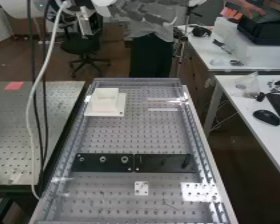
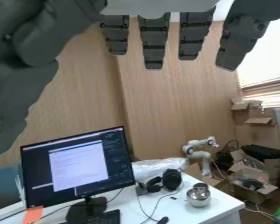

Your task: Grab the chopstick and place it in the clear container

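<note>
The fingers (image 2: pixel 153 45) look matt, the panelling (image 2: pixel 150 105) smooth wood, the pot (image 2: pixel 198 196) glossy metal.

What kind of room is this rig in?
Probably a robotics lab doubling as an office: a perforated metal benchtop with black plates on it, a desk with a monitor, and what looks like another white robot arm behind.

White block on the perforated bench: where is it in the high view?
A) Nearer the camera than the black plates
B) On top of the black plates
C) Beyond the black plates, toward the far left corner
C: the white block sits past the black plates, near the bench's far left corner.
</note>
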Controlling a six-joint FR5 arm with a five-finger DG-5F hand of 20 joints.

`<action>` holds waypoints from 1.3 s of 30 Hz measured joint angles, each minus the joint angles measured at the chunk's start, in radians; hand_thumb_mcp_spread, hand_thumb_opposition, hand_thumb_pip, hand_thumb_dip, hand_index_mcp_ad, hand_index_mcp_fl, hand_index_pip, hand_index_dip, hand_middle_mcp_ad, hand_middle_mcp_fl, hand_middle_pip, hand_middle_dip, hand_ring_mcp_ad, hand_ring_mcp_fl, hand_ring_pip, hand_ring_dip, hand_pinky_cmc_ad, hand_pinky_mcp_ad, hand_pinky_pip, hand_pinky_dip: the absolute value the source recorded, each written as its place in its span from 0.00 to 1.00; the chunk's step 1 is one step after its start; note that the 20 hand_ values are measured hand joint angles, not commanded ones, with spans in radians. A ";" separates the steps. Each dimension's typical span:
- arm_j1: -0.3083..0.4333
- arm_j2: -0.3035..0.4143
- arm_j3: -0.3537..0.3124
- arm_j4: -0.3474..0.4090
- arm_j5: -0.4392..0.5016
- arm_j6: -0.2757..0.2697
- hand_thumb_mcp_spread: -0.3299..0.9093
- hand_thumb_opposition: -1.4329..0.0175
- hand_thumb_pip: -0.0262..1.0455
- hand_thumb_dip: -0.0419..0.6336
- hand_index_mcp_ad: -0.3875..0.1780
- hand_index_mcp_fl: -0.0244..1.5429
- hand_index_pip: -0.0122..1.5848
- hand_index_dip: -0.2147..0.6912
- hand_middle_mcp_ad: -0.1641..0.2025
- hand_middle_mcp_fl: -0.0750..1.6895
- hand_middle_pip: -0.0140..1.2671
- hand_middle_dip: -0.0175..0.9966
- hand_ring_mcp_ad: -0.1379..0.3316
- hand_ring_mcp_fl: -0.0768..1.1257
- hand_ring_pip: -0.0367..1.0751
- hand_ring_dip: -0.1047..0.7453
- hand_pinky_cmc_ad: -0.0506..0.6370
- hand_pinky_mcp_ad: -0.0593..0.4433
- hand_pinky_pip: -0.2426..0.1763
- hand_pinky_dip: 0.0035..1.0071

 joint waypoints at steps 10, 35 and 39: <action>0.003 -0.003 0.001 0.004 -0.002 -0.005 0.30 0.49 0.50 0.03 0.53 0.02 0.05 0.22 0.70 0.07 0.13 0.09 0.67 0.07 0.11 0.08 0.63 0.74 0.21 0.22; 0.013 -0.009 -0.004 0.016 0.016 0.003 0.30 0.49 0.53 0.03 0.53 0.02 0.05 0.22 0.70 0.07 0.13 0.08 0.67 0.07 0.11 0.08 0.60 0.74 0.21 0.22; 0.013 -0.010 -0.009 0.019 0.011 0.008 0.30 0.49 0.53 0.03 0.53 0.02 0.05 0.22 0.70 0.07 0.13 0.08 0.67 0.07 0.11 0.08 0.60 0.74 0.21 0.22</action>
